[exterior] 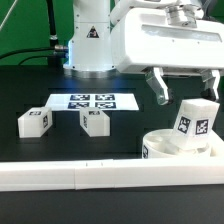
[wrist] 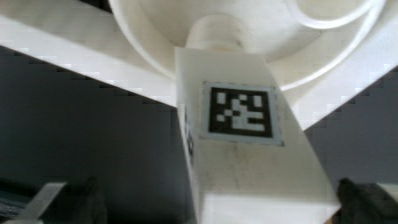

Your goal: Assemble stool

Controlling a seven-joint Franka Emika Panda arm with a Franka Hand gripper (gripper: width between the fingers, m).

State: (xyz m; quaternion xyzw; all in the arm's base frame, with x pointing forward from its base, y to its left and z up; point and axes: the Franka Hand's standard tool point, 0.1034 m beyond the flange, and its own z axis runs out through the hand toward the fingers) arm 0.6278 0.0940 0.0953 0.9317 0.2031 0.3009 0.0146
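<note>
We see the gripper (exterior: 186, 90) with its fingers apart, one on either side of the upright leg (exterior: 196, 120) and not touching it. That leg stands slightly tilted in the round seat (exterior: 160, 148), near right in the exterior view. A second leg (exterior: 96, 120) and a third leg (exterior: 34, 121) lie to the left on the table, just in front of the marker board (exterior: 92, 100).

Exterior overlooks table (exterior: 60, 150); close wrist view shares leg (exterior: 195, 120).

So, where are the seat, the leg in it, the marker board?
seat (exterior: 166, 149): exterior view, front wall
leg (exterior: 197, 122): exterior view, tagged face
marker board (exterior: 92, 101): exterior view, middle
</note>
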